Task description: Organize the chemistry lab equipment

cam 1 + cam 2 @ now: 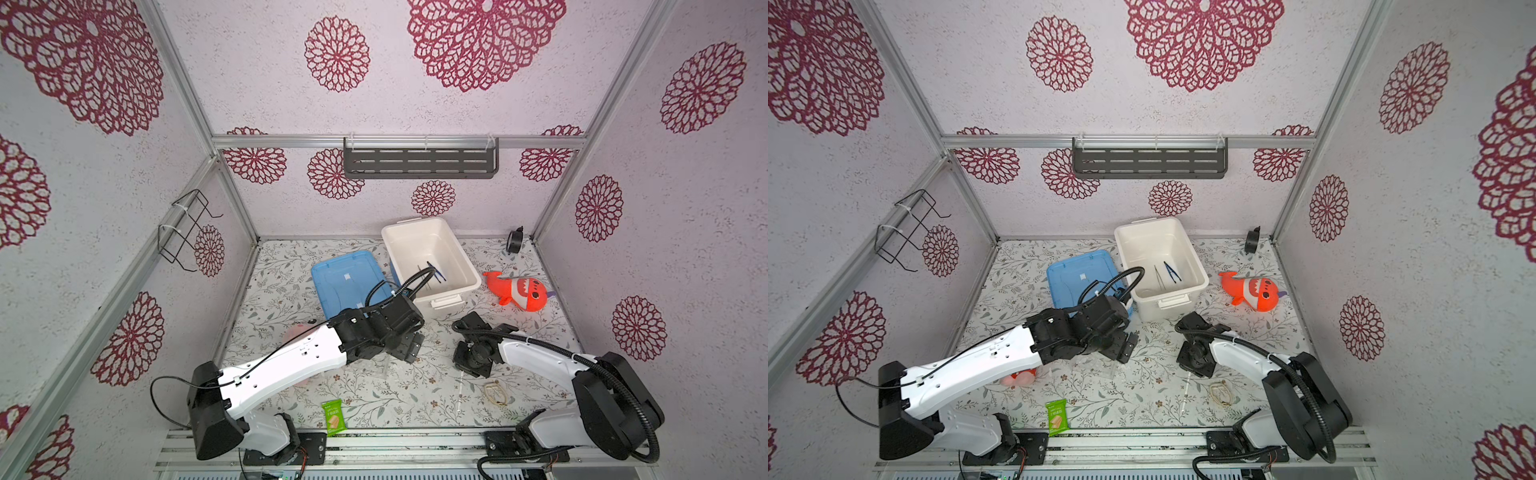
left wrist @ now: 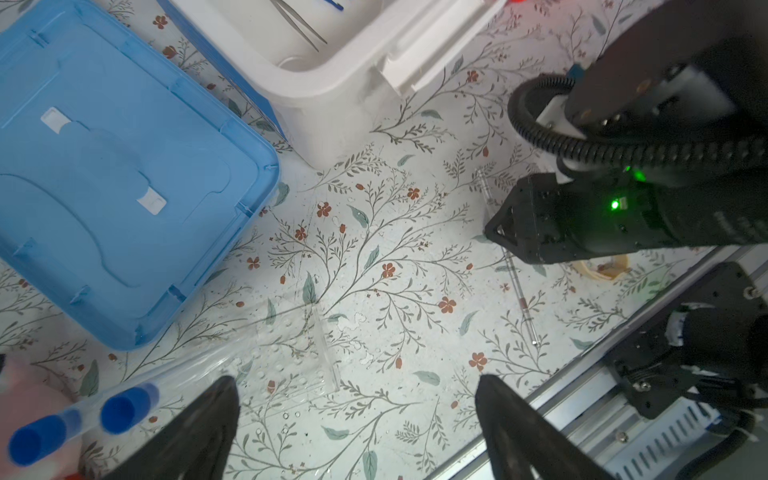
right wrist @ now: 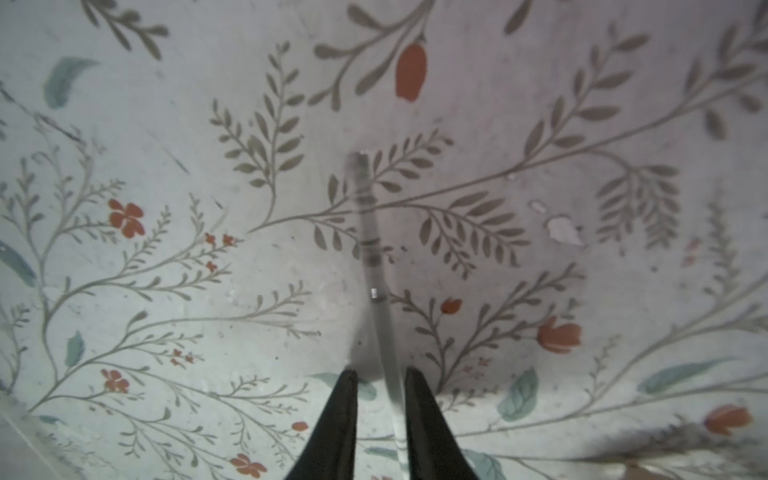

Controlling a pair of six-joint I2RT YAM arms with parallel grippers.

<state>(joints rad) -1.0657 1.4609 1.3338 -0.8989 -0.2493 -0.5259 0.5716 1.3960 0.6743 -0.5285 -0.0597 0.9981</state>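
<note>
Right claw (image 3: 380, 371) points down, perhaps pinching thin rod (image 3: 384, 332).

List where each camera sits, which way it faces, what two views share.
Both top views: high above the front edge, looking down at the floral tabletop, white plastic bin, left arm, right arm.
Left wrist: on the left arm, looking down at the blue plastic lid; open left hand shows.
Right wrist: low over the tabletop, right hand straddling a thin clear rod.
Shared: both wrist views show that rod.

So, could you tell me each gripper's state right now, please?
Left gripper: open, empty.
Right gripper: closing, jaws straddling the thin clear rod, unclamped.
</note>
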